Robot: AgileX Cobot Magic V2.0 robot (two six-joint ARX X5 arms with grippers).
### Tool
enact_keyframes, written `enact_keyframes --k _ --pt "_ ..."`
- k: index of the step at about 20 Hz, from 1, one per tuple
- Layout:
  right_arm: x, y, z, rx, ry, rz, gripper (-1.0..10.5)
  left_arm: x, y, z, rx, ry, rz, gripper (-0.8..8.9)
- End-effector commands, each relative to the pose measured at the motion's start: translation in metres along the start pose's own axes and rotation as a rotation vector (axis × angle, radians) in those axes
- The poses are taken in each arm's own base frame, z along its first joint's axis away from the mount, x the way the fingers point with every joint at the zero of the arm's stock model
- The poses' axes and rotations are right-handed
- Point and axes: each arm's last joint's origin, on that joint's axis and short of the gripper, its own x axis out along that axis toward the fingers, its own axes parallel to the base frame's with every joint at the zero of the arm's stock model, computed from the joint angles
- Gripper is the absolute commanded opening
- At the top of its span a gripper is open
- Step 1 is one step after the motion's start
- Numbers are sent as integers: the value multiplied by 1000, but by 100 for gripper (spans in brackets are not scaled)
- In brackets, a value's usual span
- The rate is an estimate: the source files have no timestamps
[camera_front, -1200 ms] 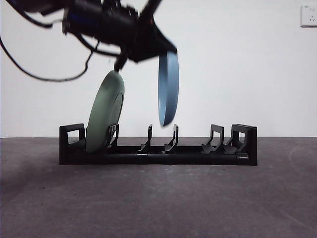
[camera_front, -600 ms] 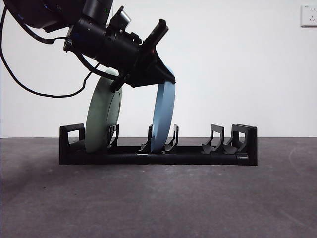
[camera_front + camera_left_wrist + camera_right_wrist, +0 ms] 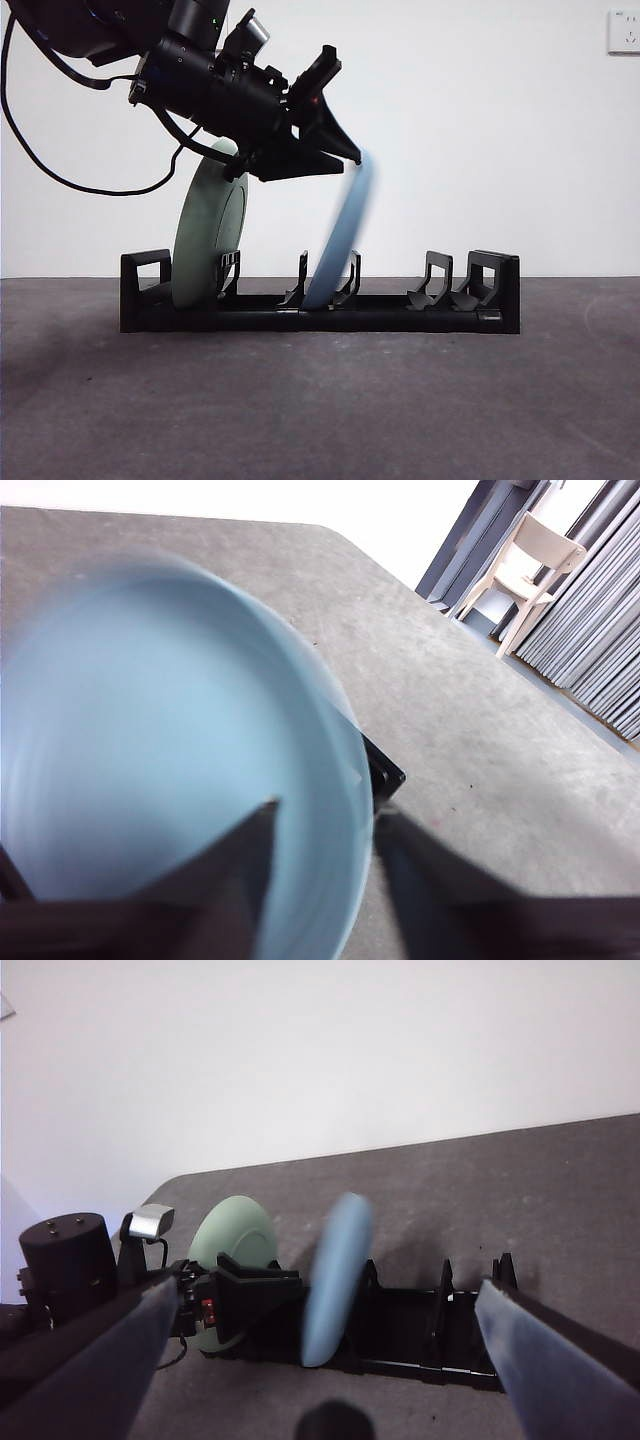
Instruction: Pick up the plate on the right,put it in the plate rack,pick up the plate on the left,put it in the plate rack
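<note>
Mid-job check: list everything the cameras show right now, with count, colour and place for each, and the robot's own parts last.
plate rack: one, black, long and low on the table, across the middle of the front view.
green plate: one, pale green, standing on edge in the rack's end slot.
blue plate: one, light blue, blurred, lower edge in a middle slot, top tilted away from the green plate.
table: one, dark grey.
wall socket: one, white, on the wall.
chair: one, beige, beyond the table in the left wrist view.
left gripper: one, black, jaws open either side of the blue plate's rim.
right gripper: one, dark, open, held back from the rack, holding nothing.
</note>
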Motion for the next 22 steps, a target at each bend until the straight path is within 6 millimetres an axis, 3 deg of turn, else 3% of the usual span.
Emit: enact_keyframes --k 1,6,11,13,17,22 --pt "3 0 0 -10 6 -4 500 2 0 -1 21 -3 -9 258" --pt "8 -1 -1 -12 22 -9 499 1 -9 3 40 -13 -90 258" --pt "13 -1 -2 -17 38 -13 465 -14 -34 21 91 -58 -187 214" --pt "15 -2 -2 -31 47 -15 317 -28 -47 33 135 -90 -224 9" --pt "20 -3 -3 -86 66 -19 -24 -62 -72 54 207 -147 -221 -7" --pt "24 -4 -5 -117 90 -56 -10 -120 -93 67 362 -132 22 -8"
